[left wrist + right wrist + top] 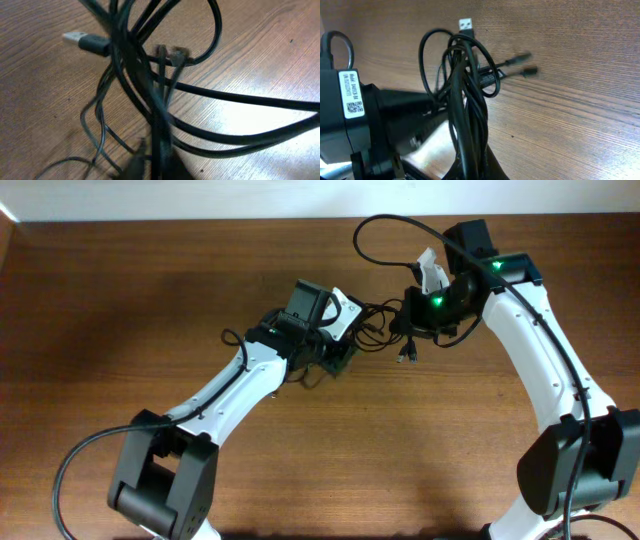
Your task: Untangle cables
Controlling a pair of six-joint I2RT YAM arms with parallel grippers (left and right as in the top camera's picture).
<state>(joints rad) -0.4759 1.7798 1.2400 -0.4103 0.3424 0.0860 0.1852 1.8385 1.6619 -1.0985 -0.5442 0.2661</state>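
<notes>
The cables are a bundle of thin black cords held between my two grippers at the back middle of the table. In the left wrist view the cables cross in loops, with a silver USB plug and small plug ends. My left gripper is shut on strands of the bundle; it also shows in the overhead view. In the right wrist view the cables rise from my right gripper, which is shut on them, with a USB plug on top. The right gripper sits just right of the left one.
The wooden table lies under both arms. The thick black arm cable arcs above the right wrist. The left arm's body with a white label fills the left of the right wrist view. Two small plugs stick out to the right.
</notes>
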